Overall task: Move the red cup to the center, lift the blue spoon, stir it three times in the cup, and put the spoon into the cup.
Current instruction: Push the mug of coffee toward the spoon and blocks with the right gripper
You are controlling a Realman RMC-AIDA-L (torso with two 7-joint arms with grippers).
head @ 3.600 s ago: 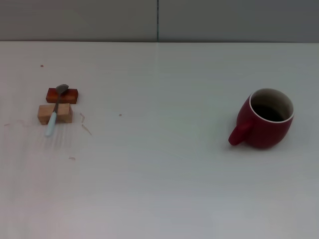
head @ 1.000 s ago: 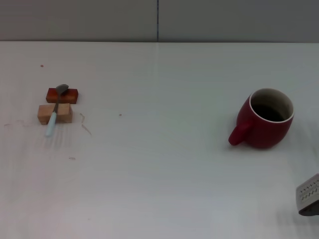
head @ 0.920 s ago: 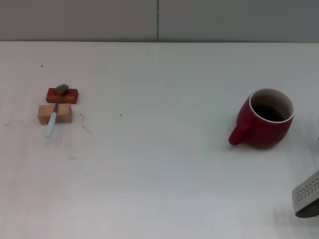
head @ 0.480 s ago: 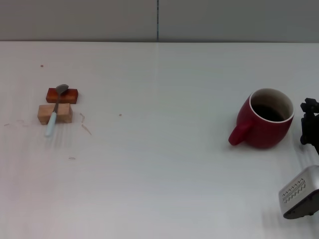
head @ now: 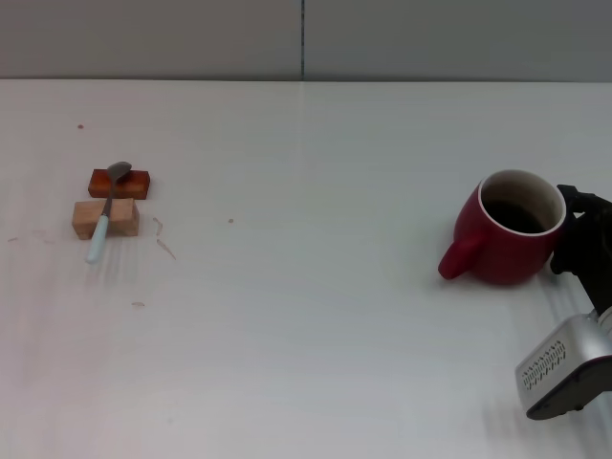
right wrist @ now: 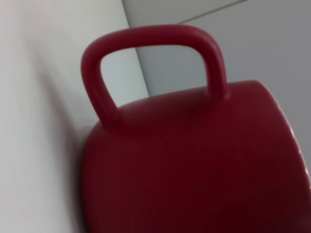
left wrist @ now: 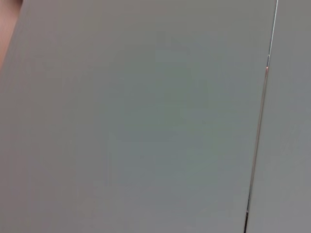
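right gripper (head: 575, 234): at the cup's 3 o'clock side, right up against its wall; contact unclear, can't tell how far it's spread
left gripper: out of sight, wrist cam sees only a grey wall
red cup (head: 509, 239): upright at 3 o'clock on the table (head: 306, 335), handle toward 8 o'clock
handling: likely heavy, rigid, slick glaze, chips if knocked; take the body across the wall or rim
blue spoon (head: 105, 215): 9 o'clock, propped on two blocks (head: 107, 218), untouched

Upright red cup (head: 508, 229), blue spoon (head: 105, 211) well apart
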